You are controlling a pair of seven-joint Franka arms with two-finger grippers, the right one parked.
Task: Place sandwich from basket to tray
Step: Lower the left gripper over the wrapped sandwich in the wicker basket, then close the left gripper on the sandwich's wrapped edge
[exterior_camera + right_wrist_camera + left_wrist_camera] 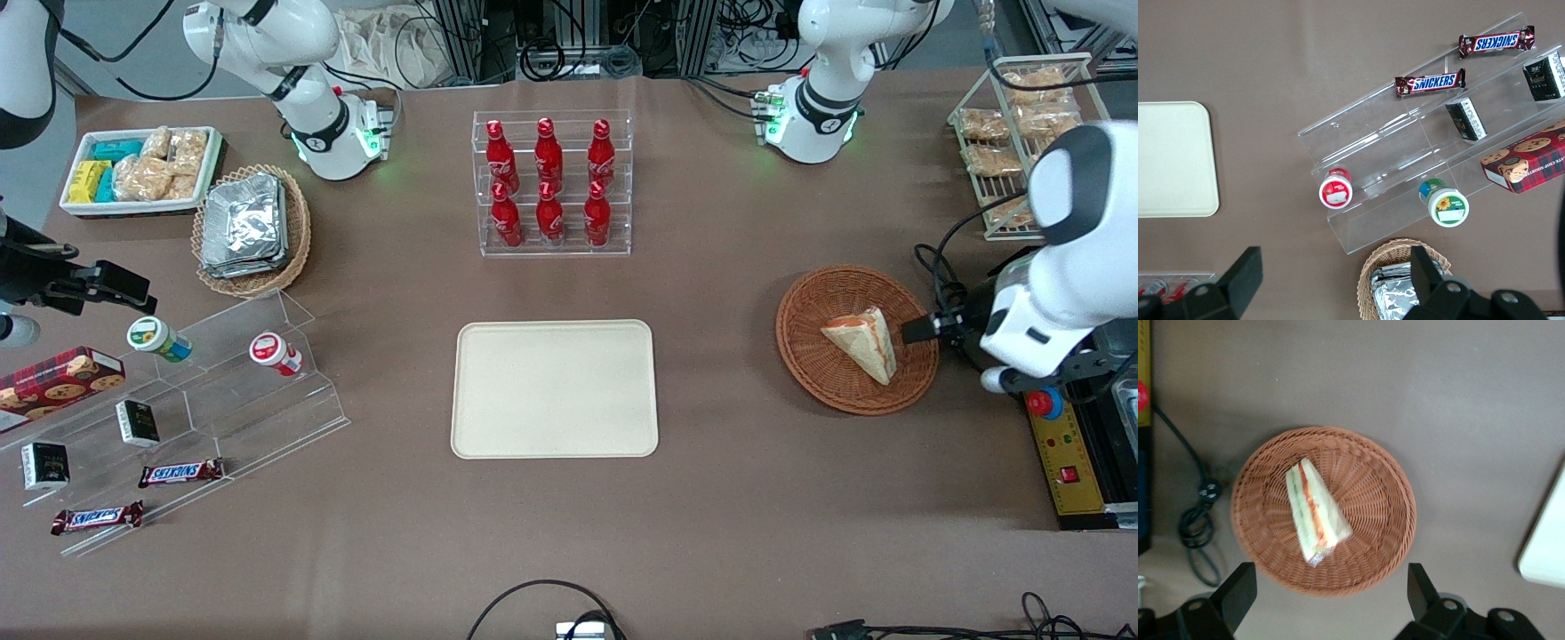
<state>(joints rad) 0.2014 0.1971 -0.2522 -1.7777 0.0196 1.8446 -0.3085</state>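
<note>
The sandwich (862, 342), a pale wedge with orange-red and green layers on its edge, lies in the round reddish-brown wicker basket (800, 356) toward the working arm's end of the table. The cream tray (554, 388) lies flat and bare at the table's middle. The left gripper (925, 327) hovers over the basket's rim on the working arm's side. In the left wrist view the gripper (1330, 590) is open wide and empty above the basket (1378, 493), with the sandwich (1315, 510) under it and a corner of the tray (1545, 547) showing.
A clear rack of red cola bottles (551, 182) stands farther from the camera than the tray. A tan basket of foil packets (249, 229), a white snack bin (142, 169) and an acrylic stand (178, 418) sit toward the parked arm's end. A control box (1067, 453) and black cable (1198, 520) lie beside the basket.
</note>
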